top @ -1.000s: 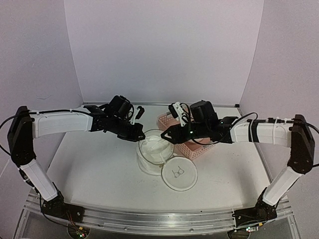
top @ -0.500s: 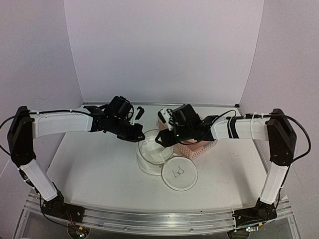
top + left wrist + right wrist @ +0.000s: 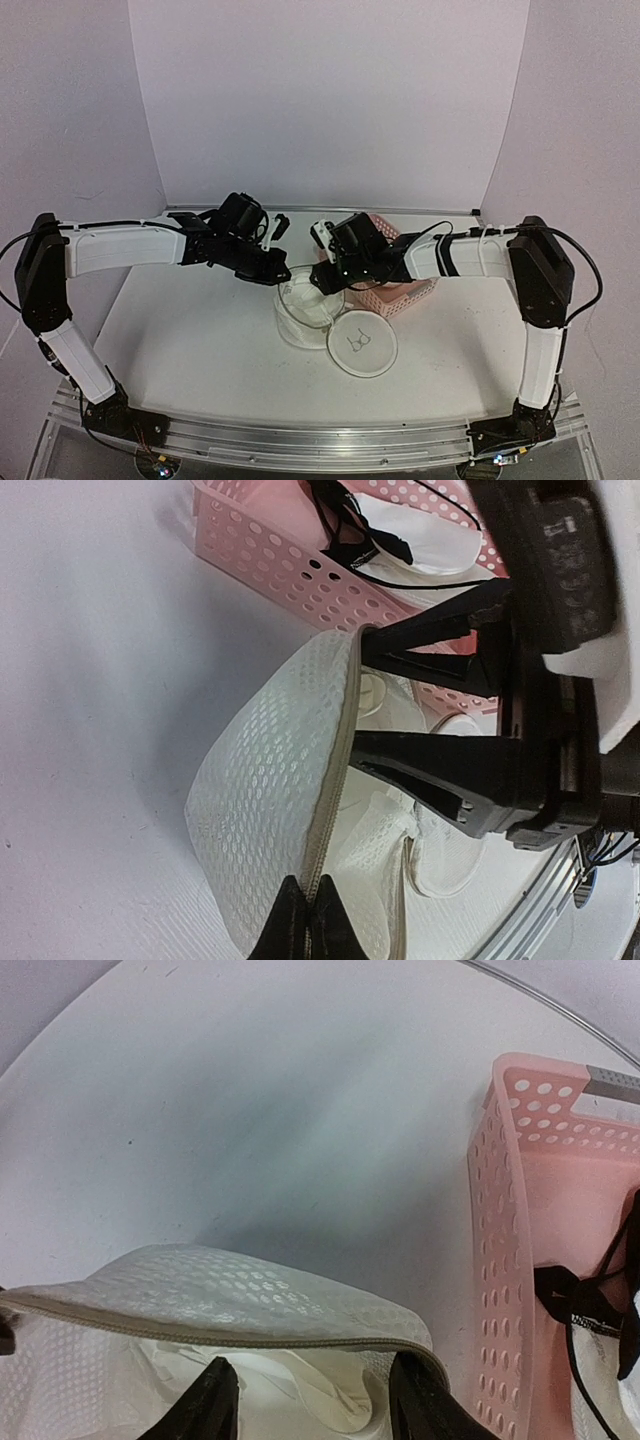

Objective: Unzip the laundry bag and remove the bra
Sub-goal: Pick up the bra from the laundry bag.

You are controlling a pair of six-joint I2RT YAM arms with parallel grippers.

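The laundry bag (image 3: 300, 322) lies mid-table, a round white mesh pouch with its zipper seam (image 3: 336, 770) parted and its top lifted. My left gripper (image 3: 307, 882) is shut on that seam at the opening's left end. The bag's round flap with the black bra drawing (image 3: 361, 346) lies flat beside it. My right gripper (image 3: 315, 1405) is open, its black fingers (image 3: 430, 640) reaching into the mouth of the bag. Crumpled white fabric, the bra (image 3: 300, 1385), lies inside between those fingers, untouched as far as I can see.
A pink lattice basket (image 3: 412, 290) stands right behind the bag, against my right arm. Another white garment with black straps (image 3: 410, 535) lies in it. Purple walls close the table at the back and both sides.
My right gripper has come down into the bag's open mouth, and its jaws have spread wider. The left gripper holds the seam where it was.
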